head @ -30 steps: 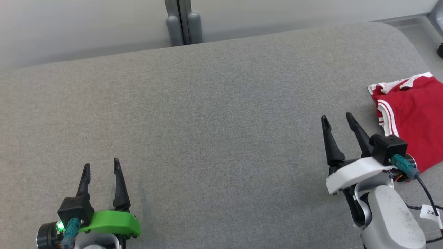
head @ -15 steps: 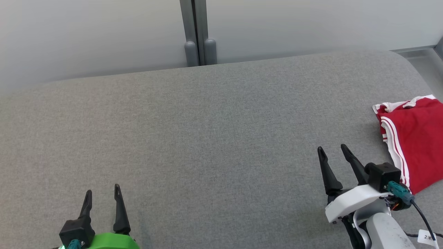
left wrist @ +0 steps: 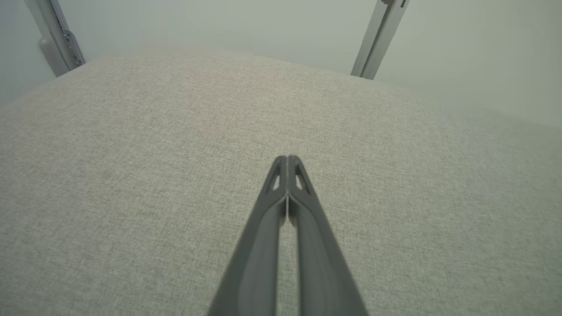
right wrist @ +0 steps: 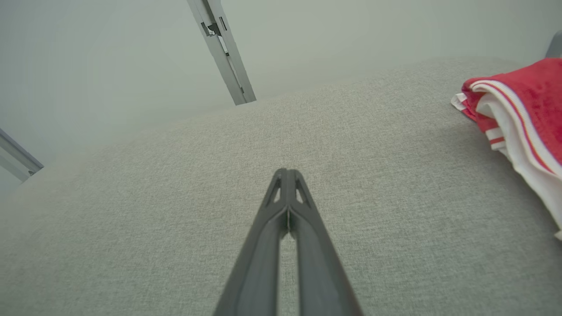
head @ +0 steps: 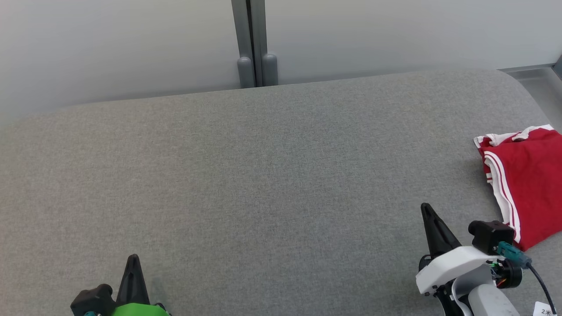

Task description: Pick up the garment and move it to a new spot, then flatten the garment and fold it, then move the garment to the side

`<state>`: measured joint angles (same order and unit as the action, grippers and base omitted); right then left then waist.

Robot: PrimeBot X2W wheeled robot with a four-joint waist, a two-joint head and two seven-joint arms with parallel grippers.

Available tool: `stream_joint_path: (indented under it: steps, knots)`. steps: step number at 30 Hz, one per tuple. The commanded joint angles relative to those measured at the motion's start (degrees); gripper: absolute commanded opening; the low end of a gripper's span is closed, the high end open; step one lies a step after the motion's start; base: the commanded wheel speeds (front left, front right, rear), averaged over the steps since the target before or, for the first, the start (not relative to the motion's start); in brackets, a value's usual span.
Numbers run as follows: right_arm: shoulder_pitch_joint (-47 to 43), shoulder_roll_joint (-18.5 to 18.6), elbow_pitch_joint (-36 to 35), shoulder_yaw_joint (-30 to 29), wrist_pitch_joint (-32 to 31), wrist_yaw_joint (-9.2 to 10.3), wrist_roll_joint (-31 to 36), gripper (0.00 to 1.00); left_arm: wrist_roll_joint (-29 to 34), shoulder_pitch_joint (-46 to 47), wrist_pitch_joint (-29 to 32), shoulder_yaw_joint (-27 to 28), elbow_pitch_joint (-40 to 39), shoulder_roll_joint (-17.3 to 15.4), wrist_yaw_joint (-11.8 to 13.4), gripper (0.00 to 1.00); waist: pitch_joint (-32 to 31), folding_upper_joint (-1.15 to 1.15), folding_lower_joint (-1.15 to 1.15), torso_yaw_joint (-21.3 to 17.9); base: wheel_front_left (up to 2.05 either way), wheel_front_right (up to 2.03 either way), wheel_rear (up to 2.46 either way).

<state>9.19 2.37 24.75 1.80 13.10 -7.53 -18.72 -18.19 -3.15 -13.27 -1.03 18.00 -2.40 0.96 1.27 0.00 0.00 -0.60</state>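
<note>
The garment (head: 529, 180) is red with white striped trim and lies folded at the right edge of the grey padded table (head: 263, 175); the right wrist view has the garment (right wrist: 522, 105) at its right side. My right gripper (head: 426, 210) is shut and empty, just left of the garment and apart from it; its joined tips (right wrist: 287, 173) hover over bare fabric. My left gripper (head: 133, 259) sits at the lower left, also shut on nothing, with its tips (left wrist: 287, 159) pressed together above the table.
A grey post (head: 254, 44) stands behind the table against a pale wall. The table's far edge curves down at the right corner (head: 522, 77). A cable with a white tag (head: 544, 309) hangs from my right wrist.
Both grippers have closed from open. The head camera tilted up, so the whole scene slid downward in the picture and both grippers sit lower in it.
</note>
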Motion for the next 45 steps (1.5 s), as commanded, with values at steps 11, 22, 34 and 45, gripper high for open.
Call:
stream_joint_path:
  steps: [11, 22, 34, 45]
  knots:
    - [0.18, 0.23, -2.9, -1.45, -3.07, 0.01, -12.59, 0.0, -12.64, 2.36, 3.06, 1.34, -1.58, -0.23, -1.54, 0.0, -0.1, 0.0, 0.0, 0.06, 0.0, 0.0, 0.0]
    - [-0.35, 0.3, -4.21, -2.49, -5.59, 0.02, -21.98, 0.0, -22.07, 3.52, 5.6, 2.27, -2.05, -0.29, -2.63, 0.0, -0.2, 0.0, 0.0, 0.11, 0.0, 0.0, 0.0]
    - [-0.79, 0.36, -5.43, -3.54, -8.09, 0.02, -31.07, 0.0, -31.27, 4.65, 8.08, 3.22, -2.45, -0.36, -3.68, 0.0, -0.31, 0.0, 0.0, 0.17, 0.0, 0.0, 0.0]
    - [-1.19, 0.41, -6.41, -4.4, -10.11, 0.03, -38.58, 0.0, -38.84, 5.62, 10.18, 4.01, -2.74, -0.41, -4.58, 0.0, -0.41, 0.0, 0.0, 0.23, 0.0, 0.0, 0.0]
